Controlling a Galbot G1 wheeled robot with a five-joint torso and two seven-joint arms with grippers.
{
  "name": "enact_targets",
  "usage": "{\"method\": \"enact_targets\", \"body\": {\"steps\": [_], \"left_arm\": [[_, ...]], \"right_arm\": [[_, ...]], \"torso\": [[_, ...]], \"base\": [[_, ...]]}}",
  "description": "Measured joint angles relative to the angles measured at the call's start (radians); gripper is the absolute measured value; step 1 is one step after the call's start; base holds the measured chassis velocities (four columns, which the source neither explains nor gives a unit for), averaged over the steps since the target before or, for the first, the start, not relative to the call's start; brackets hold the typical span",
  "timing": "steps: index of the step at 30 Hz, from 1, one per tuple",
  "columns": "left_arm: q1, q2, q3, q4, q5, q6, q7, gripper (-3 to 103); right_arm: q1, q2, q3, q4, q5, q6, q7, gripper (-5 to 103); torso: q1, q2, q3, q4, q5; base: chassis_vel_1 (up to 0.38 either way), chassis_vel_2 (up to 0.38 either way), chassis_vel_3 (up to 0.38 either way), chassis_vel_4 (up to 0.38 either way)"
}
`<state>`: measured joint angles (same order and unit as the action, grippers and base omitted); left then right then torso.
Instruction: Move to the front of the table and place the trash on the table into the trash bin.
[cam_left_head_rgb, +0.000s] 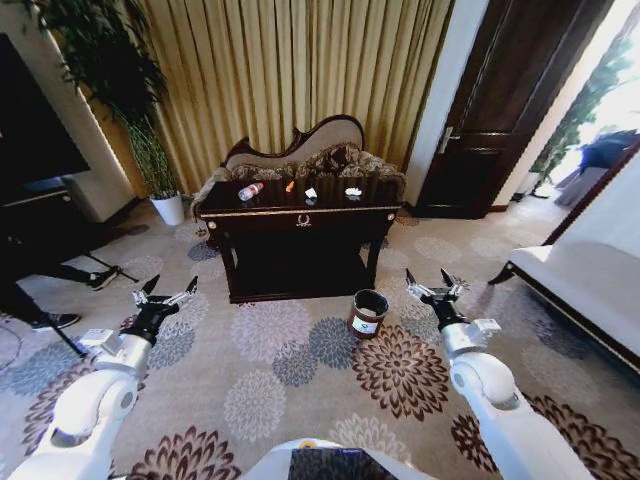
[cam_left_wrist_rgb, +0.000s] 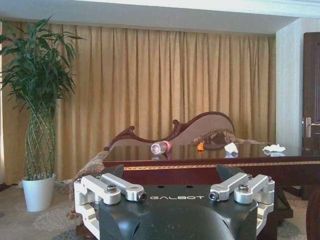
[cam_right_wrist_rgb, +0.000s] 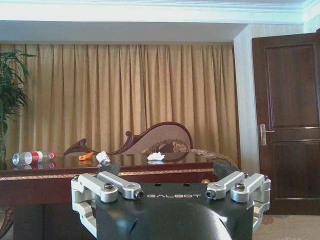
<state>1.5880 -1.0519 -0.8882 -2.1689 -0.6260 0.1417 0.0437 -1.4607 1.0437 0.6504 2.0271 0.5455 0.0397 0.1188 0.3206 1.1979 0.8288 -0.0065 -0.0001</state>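
The dark glossy table (cam_left_head_rgb: 300, 212) stands across the carpet ahead of me. On its top lie a clear bottle with a red cap (cam_left_head_rgb: 250, 190), a small orange piece (cam_left_head_rgb: 290, 186) and two crumpled white scraps (cam_left_head_rgb: 311, 193) (cam_left_head_rgb: 353, 192). The brown trash bin (cam_left_head_rgb: 368, 312) sits on the floor at the table's front right corner. My left gripper (cam_left_head_rgb: 165, 291) and right gripper (cam_left_head_rgb: 432, 283) hang open and empty in front of me, well short of the table. The left wrist view shows the bottle (cam_left_wrist_rgb: 160, 147); the right wrist view shows the bottle (cam_right_wrist_rgb: 32, 157) and the orange piece (cam_right_wrist_rgb: 86, 156).
A carved-back sofa (cam_left_head_rgb: 300, 150) stands behind the table against gold curtains. A potted plant (cam_left_head_rgb: 165, 205) is at the back left, a dark door (cam_left_head_rgb: 500, 110) at the back right. A white seat (cam_left_head_rgb: 580, 290) lines the right side. Open flowered carpet (cam_left_head_rgb: 290, 360) lies between me and the table.
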Motion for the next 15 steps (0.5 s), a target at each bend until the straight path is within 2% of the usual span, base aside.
{"method": "enact_targets", "body": {"steps": [15], "left_arm": [[0.002, 0.001, -0.001, 0.000, 0.000, -0.001, 0.001, 100]], "right_arm": [[-0.003, 0.002, -0.001, 0.000, -0.006, 0.002, 0.000, 100]], "torso": [[0.000, 0.000, 0.000, -0.0001, 0.0000]], "base": [[-0.113, 0.127, 0.112, -0.123]]}}
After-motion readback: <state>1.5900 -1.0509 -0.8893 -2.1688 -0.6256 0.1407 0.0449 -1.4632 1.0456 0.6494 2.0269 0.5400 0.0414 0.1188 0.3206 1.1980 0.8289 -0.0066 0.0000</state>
